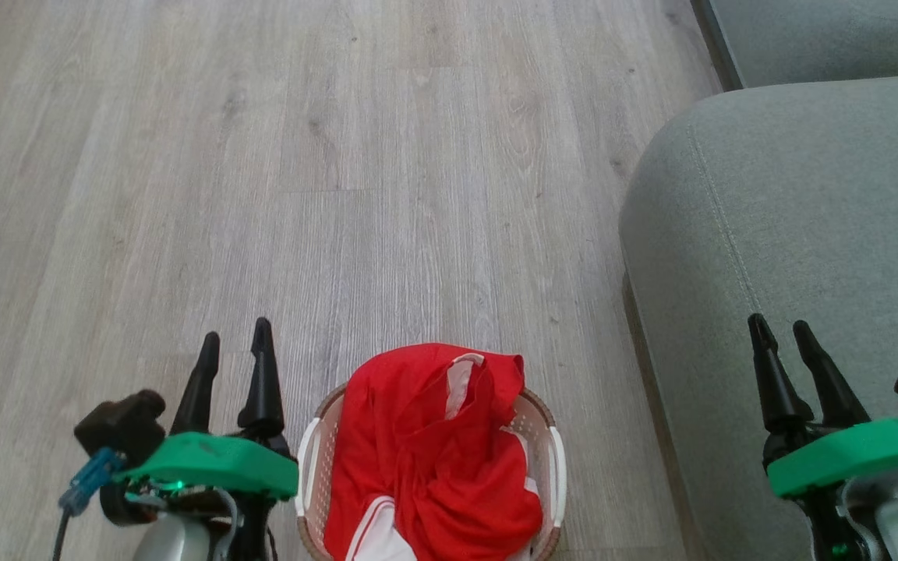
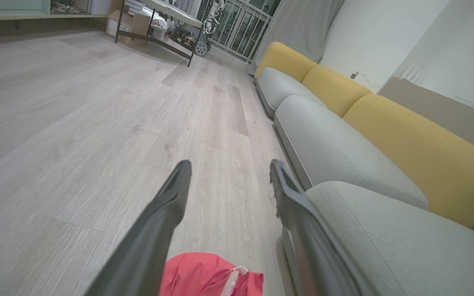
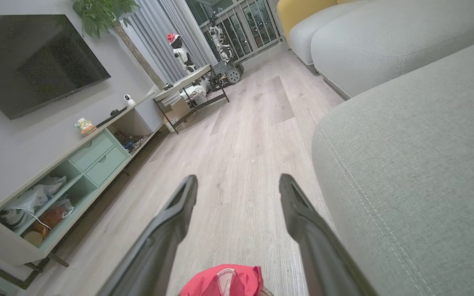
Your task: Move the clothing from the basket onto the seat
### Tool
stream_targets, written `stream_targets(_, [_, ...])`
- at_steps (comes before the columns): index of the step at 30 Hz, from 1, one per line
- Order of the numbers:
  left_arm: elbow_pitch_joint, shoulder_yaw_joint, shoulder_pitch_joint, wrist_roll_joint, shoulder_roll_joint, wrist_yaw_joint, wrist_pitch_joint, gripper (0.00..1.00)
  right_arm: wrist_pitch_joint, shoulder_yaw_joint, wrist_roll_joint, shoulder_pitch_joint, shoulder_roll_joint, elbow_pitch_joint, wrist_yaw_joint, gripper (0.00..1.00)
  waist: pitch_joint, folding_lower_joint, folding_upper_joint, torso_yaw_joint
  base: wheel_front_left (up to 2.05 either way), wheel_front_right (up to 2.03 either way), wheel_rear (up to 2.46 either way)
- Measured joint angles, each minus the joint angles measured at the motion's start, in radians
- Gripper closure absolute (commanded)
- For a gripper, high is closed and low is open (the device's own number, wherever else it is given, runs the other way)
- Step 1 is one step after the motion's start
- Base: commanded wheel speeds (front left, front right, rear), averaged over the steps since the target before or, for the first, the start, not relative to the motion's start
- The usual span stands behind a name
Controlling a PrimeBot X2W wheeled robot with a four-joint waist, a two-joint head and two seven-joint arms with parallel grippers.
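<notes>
the task is at its opening step: nothing is lifted yet. the clothing (image 1: 433, 452) lies heaped in the basket (image 1: 559, 475), its red folds and white trim rising above the rim. the basket stands on the wood floor (image 1: 340, 156) just beside the front edge of the seat (image 1: 807, 218), and no garment lies on the part of the seat in view. the left tool (image 1: 237, 331) hovers to the left of the basket with its two fingers apart and nothing between them. the right tool (image 1: 778, 323) hangs over the near part of the seat, fingers likewise apart and empty. neither touches the fabric.

the next move, as i judge it, calls for one tool to swing in over the basket, come down into the heap and close on a thick fold near the top, not a thin edge that would slip. the fabric is soft and the pieces look tangled, so both may rise together, or the light basket may be dragged along.

the head view gives the layout from above: the basket between the two tools, the seat to the right. the left wrist view looks along the sofa and adds yellow back cushions (image 2: 418, 160), with just the top of the red heap at its lower edge. the right wrist view adds a dark television (image 3: 31, 57) and a low cabinet (image 3: 76, 164) across the room.
</notes>
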Motion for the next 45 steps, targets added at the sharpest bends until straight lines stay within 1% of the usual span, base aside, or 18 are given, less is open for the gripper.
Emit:
stream_targets(6, [-0.010, -0.018, -0.003, 0.072, 0.000, 0.015, -0.013, 0.00, -0.017, 0.013, -0.056, 0.000, -0.012, -0.008, 0.000, 0.00, 0.001, 0.0000, 0.0000, 0.000, 0.00, 0.00, 0.00])
stream_targets(16, [-0.029, -0.039, -0.004, 0.181, 0.002, 0.026, -0.040, 0.00, -0.046, 0.030, -0.136, 0.000, -0.027, -0.025, 0.000, 0.00, -0.001, 0.0000, 0.0000, 0.002, 0.00, 0.00, 0.00])
stream_targets(30, [-0.043, -0.068, -0.007, 0.352, 0.005, 0.058, -0.082, 0.00, -0.086, 0.065, -0.264, -0.001, -0.057, -0.043, 0.000, 0.00, 0.001, 0.0000, 0.0000, 0.005, 0.00, 0.00, 0.00])
stream_targets(34, [-0.048, -0.081, -0.007, 0.399, 0.006, 0.059, -0.092, 0.00, -0.097, 0.077, -0.301, -0.001, -0.071, -0.049, 0.000, 0.00, 0.001, 0.0000, 0.0000, 0.006, 0.00, 0.00, 0.00])
stream_targets(45, [-0.050, -0.082, -0.008, 0.405, 0.007, 0.067, -0.092, 0.00, -0.099, 0.081, -0.305, -0.002, -0.072, -0.052, 0.000, 0.00, 0.004, 0.0000, 0.0000, 0.003, 0.00, 0.00, 0.00])
